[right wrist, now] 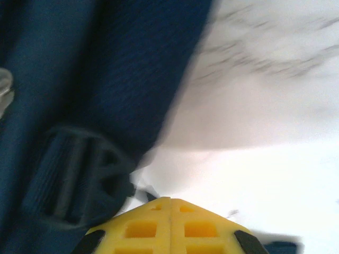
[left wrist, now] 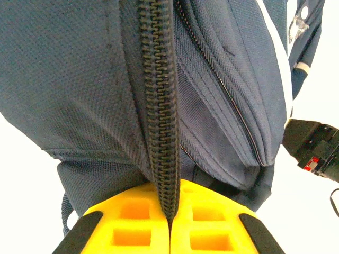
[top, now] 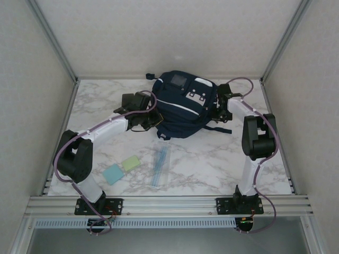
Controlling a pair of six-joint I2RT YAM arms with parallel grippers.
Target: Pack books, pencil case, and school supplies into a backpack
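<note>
**Q:** How is the left gripper (left wrist: 169,214) set?

**A:** Its yellow fingers (left wrist: 132,225) are pressed together. The lower end of the zipper (left wrist: 159,106) on the backpack (top: 183,119) is pinched in the seam between them. The zipper track is seen running straight up from the fingertips, with navy fabric folded on both sides.

**Q:** And the right gripper (right wrist: 169,203)?

**A:** Its fingers are likewise closed against each other. The right wrist view is blurred, so it cannot be told whether fabric is caught between them. Navy fabric and a dark webbing loop (right wrist: 74,174) are seen just left of the fingertips. Pale desk surface is seen to the right.

**Q:** Where is the backpack located?

**A:** It is laid at the far middle of the desk (top: 222,159), front face up, between the two grippers. The left gripper is placed at its left edge and the right gripper at its right edge. A grey patch (top: 179,80) and a white label (top: 197,97) are carried on its upper face.

**Q:** What is placed elsewhere?

**A:** Nearer the arm bases, well apart from the backpack, a blue pad (top: 113,173) and a green pad (top: 131,162) are laid just beside each other. A clear pencil case (top: 160,165) is laid just to their right, with its long side pointed toward the backpack.
</note>
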